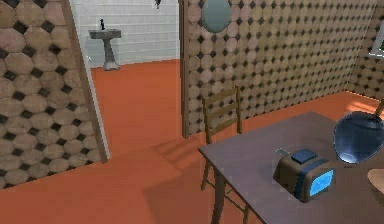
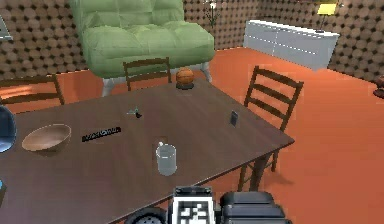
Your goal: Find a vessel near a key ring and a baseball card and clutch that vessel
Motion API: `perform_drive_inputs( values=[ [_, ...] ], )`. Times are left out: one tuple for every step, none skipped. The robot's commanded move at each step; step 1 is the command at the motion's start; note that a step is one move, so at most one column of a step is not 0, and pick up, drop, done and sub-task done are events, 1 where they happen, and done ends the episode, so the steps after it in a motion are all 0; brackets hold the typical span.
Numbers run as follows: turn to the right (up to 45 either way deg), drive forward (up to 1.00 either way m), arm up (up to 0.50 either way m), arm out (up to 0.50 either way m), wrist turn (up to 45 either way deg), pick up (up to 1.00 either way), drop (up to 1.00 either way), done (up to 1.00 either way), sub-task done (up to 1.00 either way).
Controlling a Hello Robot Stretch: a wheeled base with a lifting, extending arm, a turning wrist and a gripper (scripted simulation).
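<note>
A grey cup [image 2: 166, 158] stands on the brown table [image 2: 210, 135] near its front edge in the arm side view. Farther left lie a wooden bowl [image 2: 47, 137] and a flat dark strip [image 2: 100, 134]. Two small dark things [image 2: 135, 113] [image 2: 234, 118] are too small to name. The gripper's dark body [image 2: 148, 216] pokes in at the bottom edge, beside a white marker square [image 2: 193, 210]. Its far end is cut off, so I cannot tell whether it holds anything. In the forward view a round dark vessel [image 1: 358, 138] stands on the table [image 1: 250, 160].
A blue-fronted alarm clock sits on the table, with wooden chairs [image 1: 222, 115] [image 2: 272, 95] [image 2: 147, 72] around it. An orange ball [image 2: 185, 77], a green sofa [image 2: 145, 30] and a white sideboard [image 2: 292, 40] lie beyond. A doorway shows a pedestal sink [image 1: 105, 40].
</note>
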Motion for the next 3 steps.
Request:
perform_drive_inputs(
  values=[
    [0.0,0.00,0.00,0.28,0.0,0.00,0.00,0.00,0.00],
    [0.0,0.00,0.00,0.00,45.0,0.00,0.00,0.00,0.00],
    [0.0,0.00,0.00,0.00,45.0,0.00,0.00,0.00,0.00]
  ],
)
